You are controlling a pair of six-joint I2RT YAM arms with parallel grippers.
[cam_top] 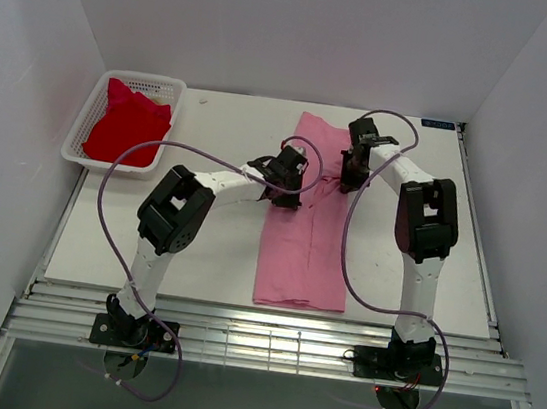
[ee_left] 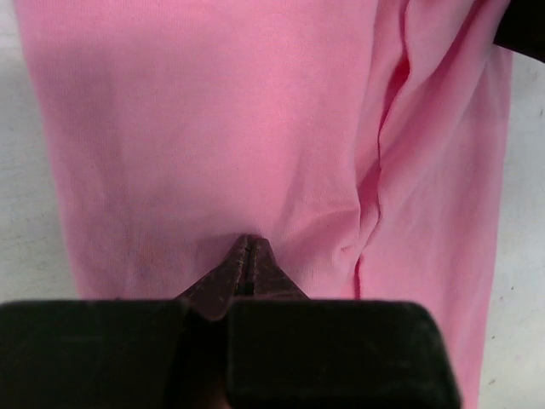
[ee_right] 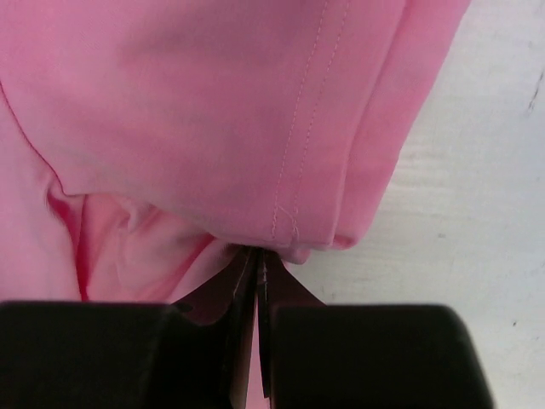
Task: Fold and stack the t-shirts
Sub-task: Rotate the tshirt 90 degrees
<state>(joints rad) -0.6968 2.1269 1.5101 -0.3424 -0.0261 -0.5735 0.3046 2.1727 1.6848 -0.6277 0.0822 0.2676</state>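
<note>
My left tool [ee_left: 247, 249] and right tool [ee_right: 257, 256] are each clenched on a pinch of the soft light pink cotton t-shirt [cam_top: 299, 253] lying on the white worktop [cam_top: 186, 254]

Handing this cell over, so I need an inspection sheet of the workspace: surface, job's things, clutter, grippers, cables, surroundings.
Surface: white table, bare parts clean but for faint marks.
Job's things: pink t-shirt folded in a long strip, centre; red t-shirt crumpled in the white mesh basket, far left.
Clutter: nothing seen.
Grippers: left gripper shut on pink t-shirt; right gripper shut on its hemmed edge.
Cables: purple cables loop loosely from both arms.
Surroundings: plain white walls on three sides.
</note>
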